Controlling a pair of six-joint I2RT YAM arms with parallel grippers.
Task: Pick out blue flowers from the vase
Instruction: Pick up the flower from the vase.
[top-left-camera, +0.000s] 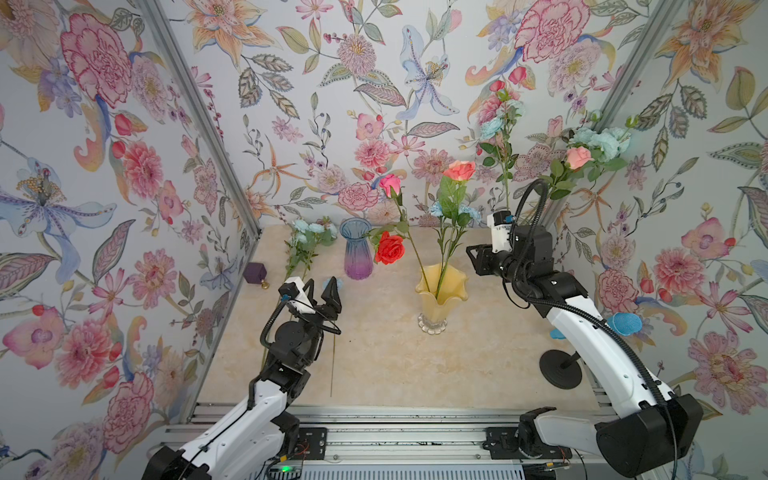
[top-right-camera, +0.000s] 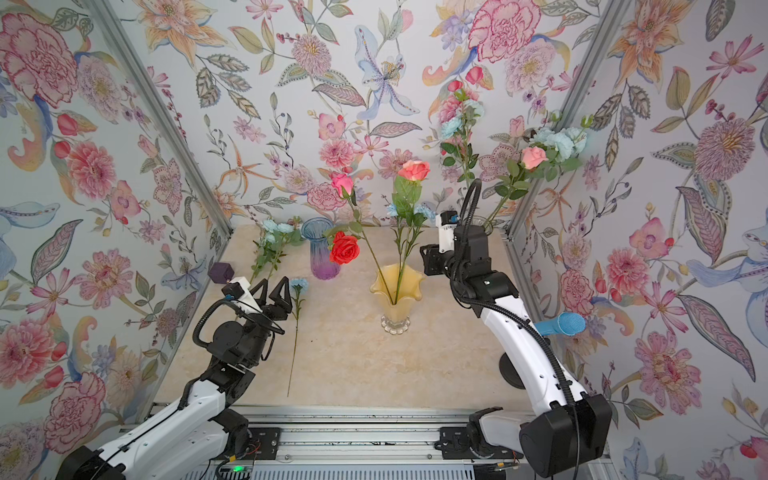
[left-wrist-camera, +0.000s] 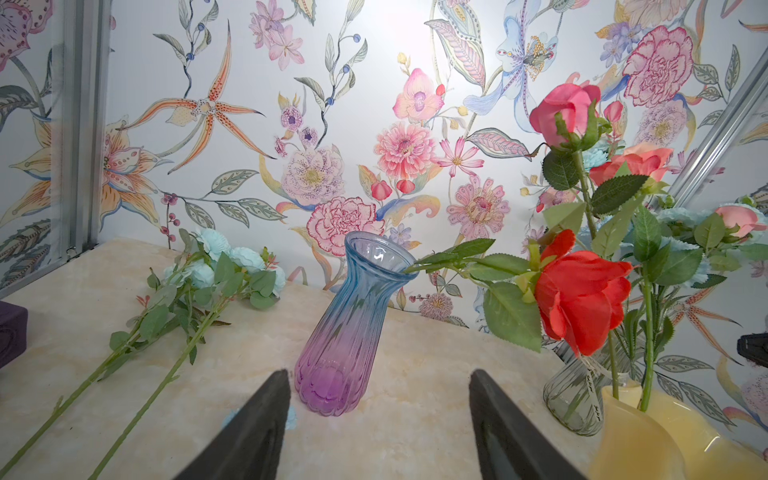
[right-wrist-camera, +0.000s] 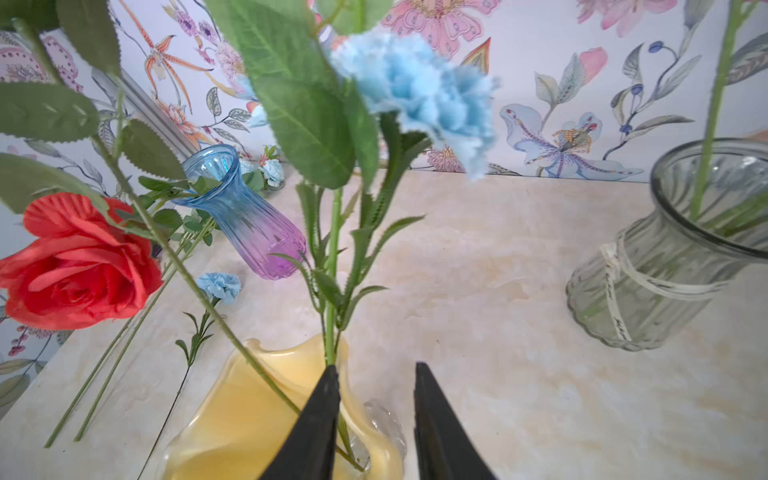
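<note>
We make out the fingertips of the right hand (right-wrist-camera: 376, 366) in the right wrist view: parted, nothing between them, one just beside the stem of the blue flower (right-wrist-camera: 415, 91) in the yellow vase (right-wrist-camera: 249, 407). The left hand (top-left-camera: 321, 287), spread wide and empty, half hides a single blue bloom (top-right-camera: 298, 284) lying on the tabletop (top-right-camera: 353, 365). Blue sprays (left-wrist-camera: 216, 257) lie beyond it. The grey glass vase (right-wrist-camera: 648, 299), cut off in that view, sits mostly behind the right arm (top-left-camera: 590, 345) in both top views.

left arm (top-left-camera: 245, 424), right arm (top-left-camera: 582, 336): white shells; black joints | cables (top-left-camera: 267, 326): black ribbed hose (looping) | fingers (left-wrist-camera: 249, 432): black; pointed
</note>
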